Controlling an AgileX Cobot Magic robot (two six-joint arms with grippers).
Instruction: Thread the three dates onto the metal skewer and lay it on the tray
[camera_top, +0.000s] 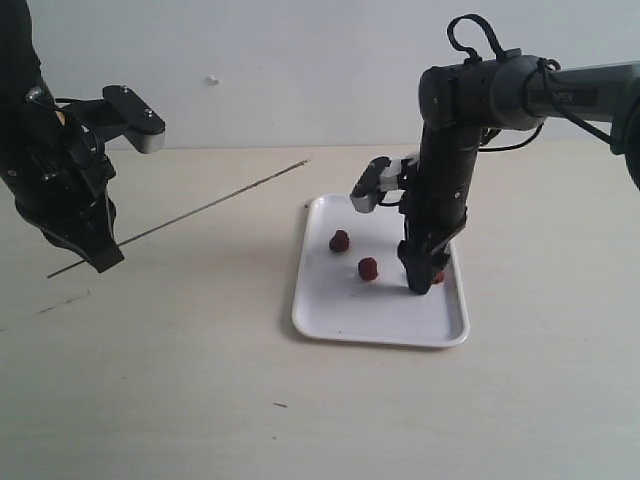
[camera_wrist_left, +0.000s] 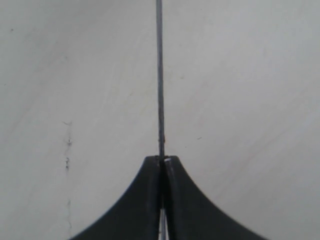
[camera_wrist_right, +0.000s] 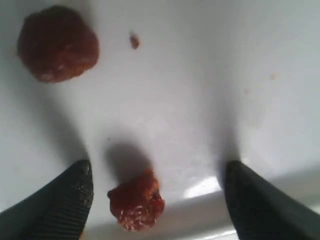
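My left gripper (camera_top: 105, 262) is shut on the metal skewer (camera_top: 200, 208), a thin grey rod held above the table and slanting up toward the tray. The left wrist view shows the skewer (camera_wrist_left: 160, 75) running straight out from the pinched jaws of the left gripper (camera_wrist_left: 162, 159). Two dates (camera_top: 340, 241) (camera_top: 368, 268) lie on the white tray (camera_top: 330, 330). A third date (camera_top: 438, 276) peeks out behind my right gripper (camera_top: 420, 282), which points down onto the tray. In the right wrist view that date (camera_wrist_right: 136, 202) lies between the open fingers of the right gripper (camera_wrist_right: 157, 168), touching neither, near the tray (camera_wrist_right: 200, 75) rim.
Another date (camera_wrist_right: 57, 44) lies further in on the tray, with a small crumb (camera_wrist_right: 134, 41) beside it. A pale wooden table (camera_top: 180, 380) carries the tray, with a white wall behind.
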